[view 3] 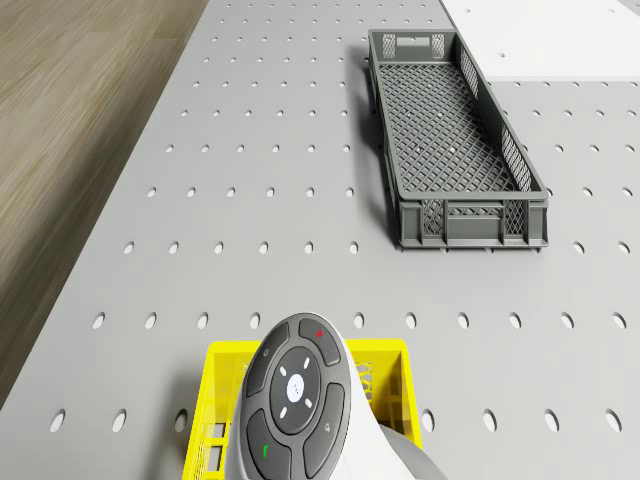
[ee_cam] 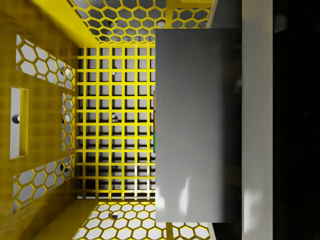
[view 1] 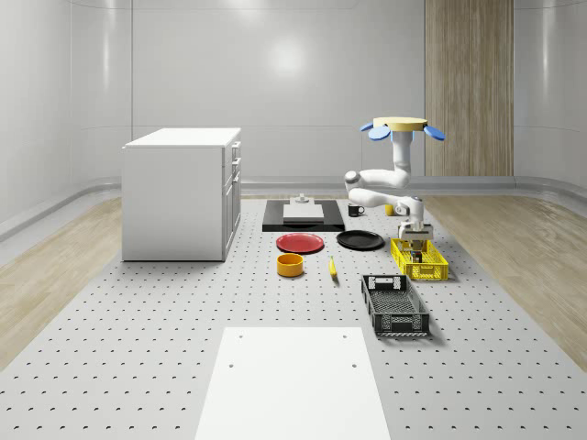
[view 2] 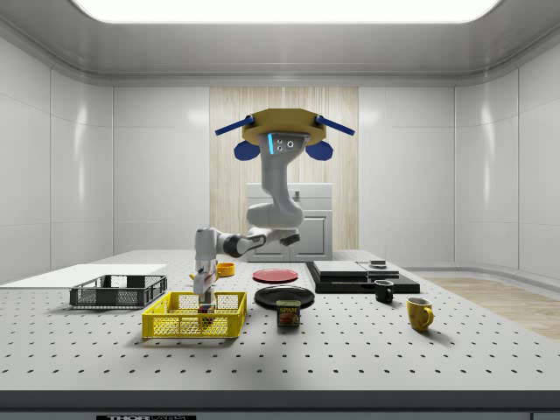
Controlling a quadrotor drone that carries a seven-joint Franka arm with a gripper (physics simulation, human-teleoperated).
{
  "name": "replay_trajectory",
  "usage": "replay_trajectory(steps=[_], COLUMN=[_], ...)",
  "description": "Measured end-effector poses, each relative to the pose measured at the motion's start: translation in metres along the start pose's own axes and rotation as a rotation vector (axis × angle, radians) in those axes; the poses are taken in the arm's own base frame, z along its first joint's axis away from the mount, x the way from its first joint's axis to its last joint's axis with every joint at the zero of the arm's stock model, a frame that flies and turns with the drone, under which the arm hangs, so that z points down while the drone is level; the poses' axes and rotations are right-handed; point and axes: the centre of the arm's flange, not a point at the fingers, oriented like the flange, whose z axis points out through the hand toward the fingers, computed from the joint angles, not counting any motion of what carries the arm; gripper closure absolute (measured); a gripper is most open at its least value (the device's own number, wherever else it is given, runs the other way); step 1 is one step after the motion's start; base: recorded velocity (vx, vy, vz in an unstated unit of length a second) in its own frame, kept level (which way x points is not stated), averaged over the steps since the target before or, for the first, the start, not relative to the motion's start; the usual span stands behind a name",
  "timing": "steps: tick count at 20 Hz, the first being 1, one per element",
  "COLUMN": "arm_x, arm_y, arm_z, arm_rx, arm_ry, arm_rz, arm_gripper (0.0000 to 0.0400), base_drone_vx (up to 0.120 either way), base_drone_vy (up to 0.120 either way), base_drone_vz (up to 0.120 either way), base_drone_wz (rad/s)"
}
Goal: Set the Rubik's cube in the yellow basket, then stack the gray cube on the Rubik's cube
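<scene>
The drone (view 1: 401,124) hovers above the table, beside the yellow basket (view 1: 431,273), and its white arm bends down into it. The gripper (view 1: 414,240) is low inside the basket (view 2: 194,325), shut on the gray cube (ee_cam: 195,125). One light finger (ee_cam: 257,125) lies flat against the cube's side. Just below the gray cube, a thin orange and green edge of the Rubik's cube (ee_cam: 154,131) peeks out over the basket's grid floor (ee_cam: 115,125); the rest is hidden. In the drone view the arm's wrist (view 3: 295,400) covers much of the basket (view 3: 385,350).
A dark gray crate (view 1: 395,305) lies just in front of the basket. A black plate (view 1: 359,239), a red plate (view 1: 300,242) and an orange bowl (view 1: 290,264) lie to the whole-scene view's left of it. A can (view 2: 288,313) and two mugs stand nearby. A white cabinet (view 1: 182,192) stands far left.
</scene>
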Motion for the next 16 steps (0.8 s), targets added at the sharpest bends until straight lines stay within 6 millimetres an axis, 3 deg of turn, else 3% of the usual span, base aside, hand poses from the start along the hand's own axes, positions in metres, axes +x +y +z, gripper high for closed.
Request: replay_trajectory(steps=[10,13,16], arm_x=[0.0022,0.0028,0.0031], arm_y=[0.0027,0.0033,0.0036], arm_z=[0.0063,0.0067,0.0029], arm_rx=[0.000,0.000,0.000], arm_ry=[0.000,0.000,0.000], arm_rz=[0.000,0.000,0.000], arm_gripper=[0.0150,0.0071,0.0033], base_drone_vx=[0.000,0.000,0.000], base_drone_vy=[0.000,0.000,0.000], base_drone_vz=[0.000,0.000,0.000], base_drone_wz=[0.000,0.000,0.000])
